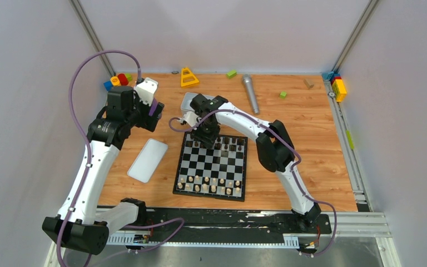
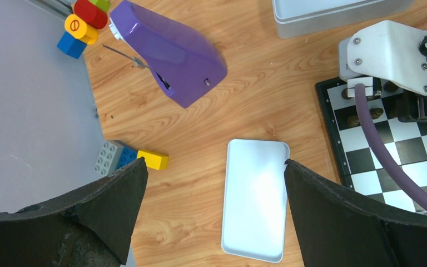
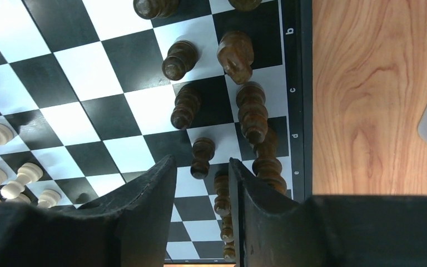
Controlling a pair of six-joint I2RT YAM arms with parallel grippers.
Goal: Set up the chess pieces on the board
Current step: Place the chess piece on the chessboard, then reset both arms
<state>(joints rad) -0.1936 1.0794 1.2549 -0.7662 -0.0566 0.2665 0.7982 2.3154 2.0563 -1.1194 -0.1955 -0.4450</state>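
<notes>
From above, the board (image 1: 211, 167) lies in the middle of the wooden surface (image 1: 311, 144). The pale pieces (image 1: 211, 184) stand in two rows on its near side. The dark pieces (image 1: 229, 146) stand along its far side. The right arm reaches across, and the right claw (image 1: 205, 133) hangs over the far left part of the board. The left claw (image 1: 153, 114) is off to the left, well apart from the board, so the right arm is much nearer to the pieces.

The left wrist view shows the left claw wide open with nothing in it. It hangs above a white lid (image 2: 254, 200) that lies just left of the board.

In the right wrist view, the right claw is open a little. One dark pawn (image 3: 202, 157) stands upright right at the mouth of the claw, between the two fingers (image 3: 144, 211). There is a thin gap on each side, so no finger touches it. The pawn looks set on its square, in line with the other dark pawns. More dark pieces stand very close to one finger. I think the claw should go straight up next, because a move sideways could knock them over.
</notes>
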